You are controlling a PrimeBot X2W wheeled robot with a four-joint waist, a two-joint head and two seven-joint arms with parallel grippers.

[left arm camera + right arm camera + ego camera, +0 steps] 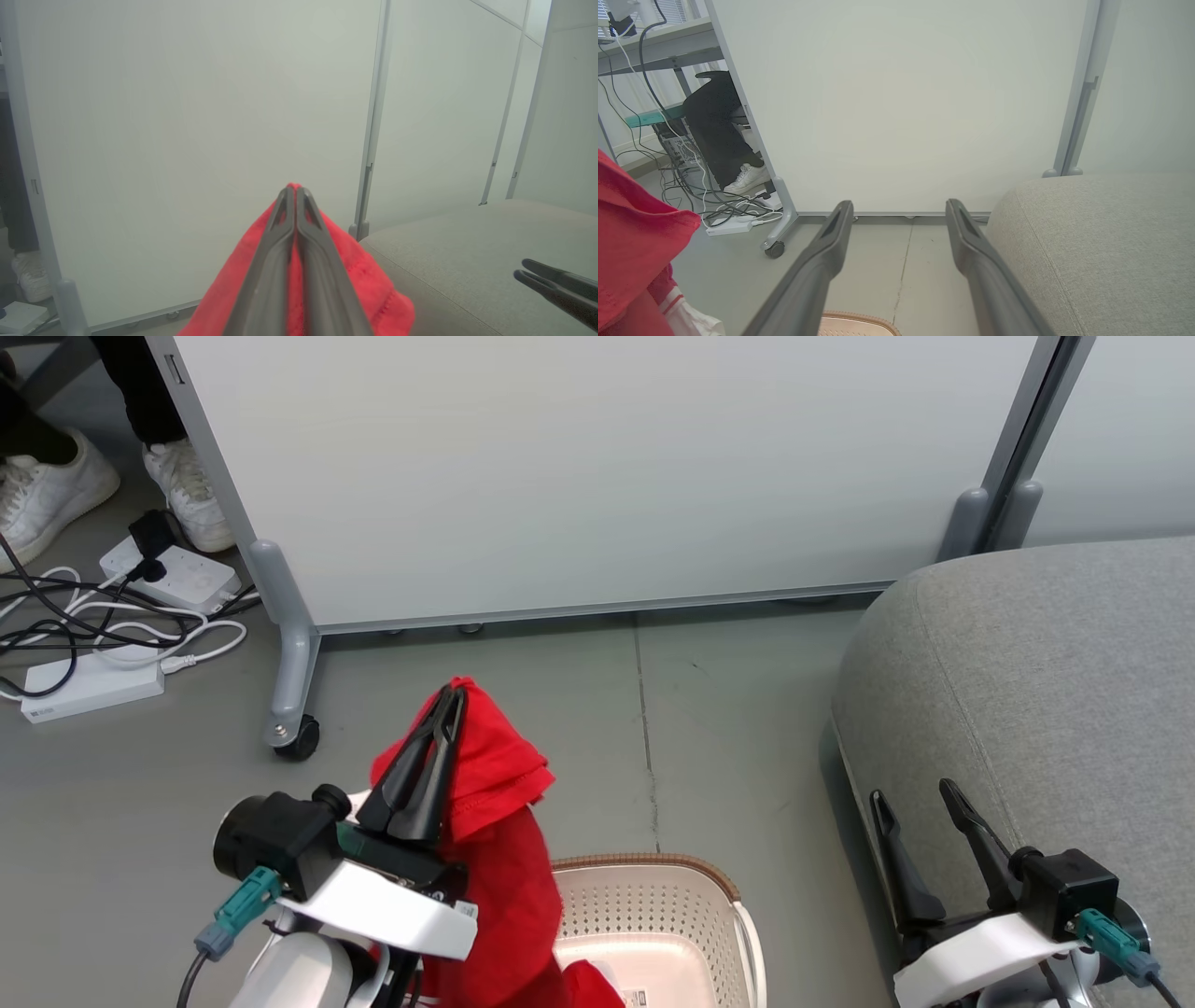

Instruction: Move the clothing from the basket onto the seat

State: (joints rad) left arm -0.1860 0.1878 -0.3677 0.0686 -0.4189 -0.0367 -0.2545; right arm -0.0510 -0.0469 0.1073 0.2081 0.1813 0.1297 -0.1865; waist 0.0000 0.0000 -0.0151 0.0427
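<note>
My left gripper (455, 693) is shut on the red clothing (499, 821) and holds it up above the left edge of the basket (653, 896). The fabric hangs down past the wrist into the basket. In the left wrist view the shut left gripper (294, 189) pinches the red clothing (355, 275), with the grey seat (467, 252) to the right. My right gripper (912, 789) is open and bare over the left edge of the seat (1046, 691). In the right wrist view the open right gripper (899, 204) looks past the seat (1101, 242) at the floor; red clothing (630, 242) shows at left.
A white partition panel (597, 467) on a wheeled foot (297, 735) stands behind the basket. Power strips and cables (112, 616) lie on the floor at far left beside a person's white shoes (191, 490). Bare grey floor (728, 728) separates basket and seat.
</note>
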